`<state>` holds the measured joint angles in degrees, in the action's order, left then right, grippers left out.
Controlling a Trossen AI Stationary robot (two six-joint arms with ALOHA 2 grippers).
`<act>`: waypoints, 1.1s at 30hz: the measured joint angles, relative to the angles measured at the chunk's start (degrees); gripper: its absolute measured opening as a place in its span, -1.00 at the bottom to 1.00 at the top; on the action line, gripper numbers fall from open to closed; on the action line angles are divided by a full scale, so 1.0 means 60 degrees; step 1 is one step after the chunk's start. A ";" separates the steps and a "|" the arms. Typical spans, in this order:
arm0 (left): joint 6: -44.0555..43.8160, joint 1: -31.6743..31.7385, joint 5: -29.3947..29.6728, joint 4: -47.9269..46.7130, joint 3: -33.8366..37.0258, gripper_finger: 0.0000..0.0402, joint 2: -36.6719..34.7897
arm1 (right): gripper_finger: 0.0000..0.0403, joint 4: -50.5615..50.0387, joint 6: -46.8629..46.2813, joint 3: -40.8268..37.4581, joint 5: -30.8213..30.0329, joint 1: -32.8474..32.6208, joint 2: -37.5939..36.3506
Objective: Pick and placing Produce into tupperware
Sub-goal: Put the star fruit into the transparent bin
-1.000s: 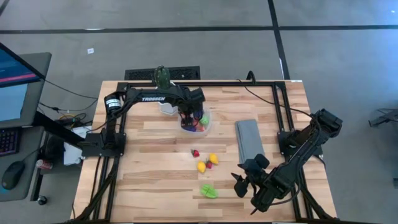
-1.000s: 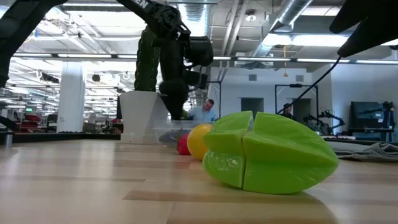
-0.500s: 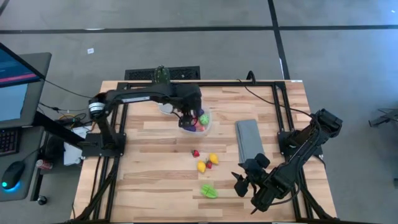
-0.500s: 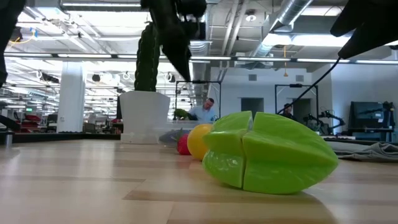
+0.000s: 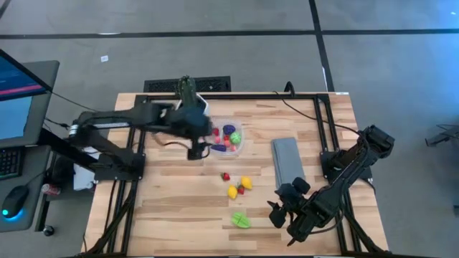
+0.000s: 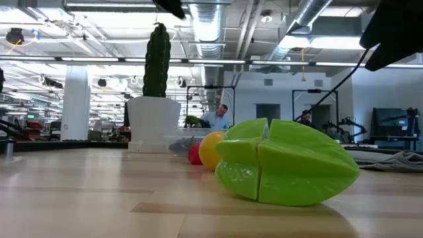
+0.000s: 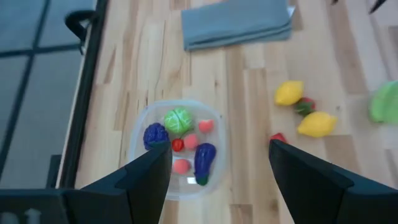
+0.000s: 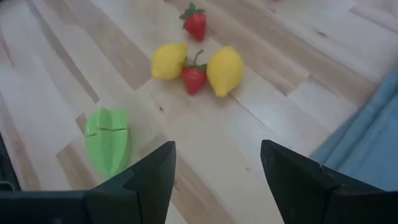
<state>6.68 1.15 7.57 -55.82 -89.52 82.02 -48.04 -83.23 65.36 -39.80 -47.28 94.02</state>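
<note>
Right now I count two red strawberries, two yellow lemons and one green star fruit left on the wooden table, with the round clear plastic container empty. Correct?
Not quite: the round clear plastic container is not empty. The left wrist view shows several pieces inside, among them a green cabbage and a purple eggplant. The rest holds: two red strawberries, two yellow lemons and one green star fruit remain on the wooden table.

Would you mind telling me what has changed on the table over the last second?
The left gripper, open and empty, has lifted out of the tupperware and swung back toward its own side of the table, leaving the pieces inside uncovered. The right gripper stayed open near the table's front edge. The strawberries, lemons, green starfruit and cloth have not moved.
</note>
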 joint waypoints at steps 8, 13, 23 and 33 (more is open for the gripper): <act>-0.2440 -0.2322 0.2285 0.0026 0.1519 0.28 -0.2087 | 0.29 0.1727 0.2319 0.0000 0.0925 0.0520 0.0000; -0.4215 -0.3702 0.4068 0.0076 0.2672 0.28 -0.3158 | 0.29 0.2871 0.3932 0.0000 0.2038 0.0967 0.0000; -0.6614 -0.5299 0.5625 0.0442 0.4631 0.28 -0.3989 | 0.29 0.4121 0.5517 0.0000 0.4121 0.2022 0.0000; -0.6328 -0.6068 0.6264 -0.0798 0.5016 0.28 -0.4048 | 0.29 0.5003 0.4602 0.0000 0.5830 0.3245 0.0000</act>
<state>-31.29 -35.25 45.16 -60.61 -59.43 57.74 -18.02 -55.61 65.36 -4.82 -27.81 94.02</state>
